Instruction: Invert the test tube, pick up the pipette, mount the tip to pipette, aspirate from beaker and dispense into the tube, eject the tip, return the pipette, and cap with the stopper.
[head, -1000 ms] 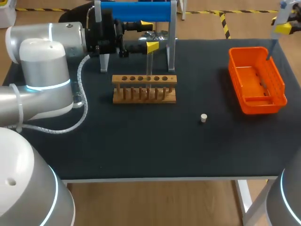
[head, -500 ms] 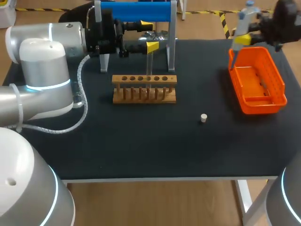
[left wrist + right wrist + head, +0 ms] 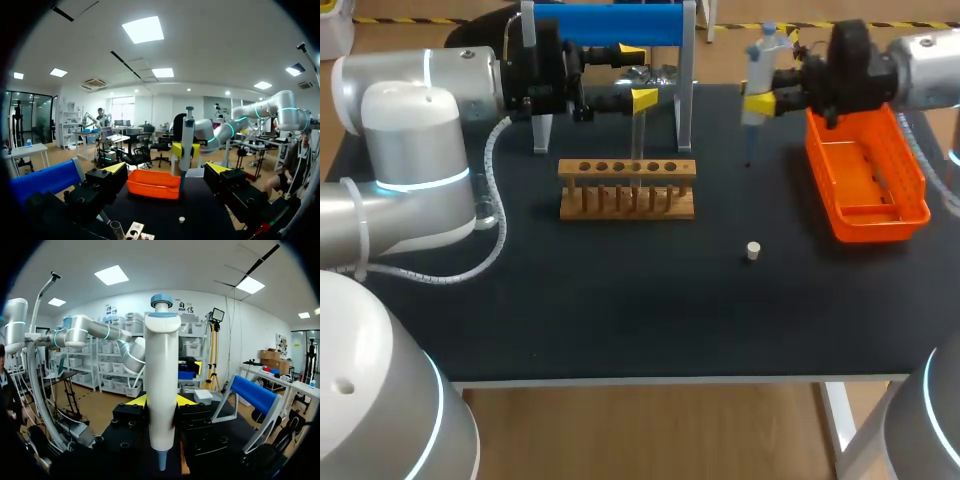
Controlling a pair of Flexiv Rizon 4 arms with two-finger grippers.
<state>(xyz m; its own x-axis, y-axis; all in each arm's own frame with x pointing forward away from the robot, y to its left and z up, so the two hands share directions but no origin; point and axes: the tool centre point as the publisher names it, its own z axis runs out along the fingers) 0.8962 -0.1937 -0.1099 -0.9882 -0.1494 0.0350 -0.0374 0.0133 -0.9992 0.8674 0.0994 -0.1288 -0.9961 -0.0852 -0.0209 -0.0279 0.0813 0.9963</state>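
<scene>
Head view: right hand [image 3: 758, 99] gripping pipette [image 3: 757, 72] upright (its far side hidden), left hand [image 3: 636, 74] spread wide, tube [image 3: 118, 231] seemingly untouched.

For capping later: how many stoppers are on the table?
1: the stopper lies on the table between the wooden rack and the orange basket; others could be hidden.

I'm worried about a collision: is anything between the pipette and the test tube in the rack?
Nothing on the table lies between the pipette and the test tube. But the open left gripper seems to hang close over the tube's mouth, and the blue stand's leg stands beside that path.
</scene>
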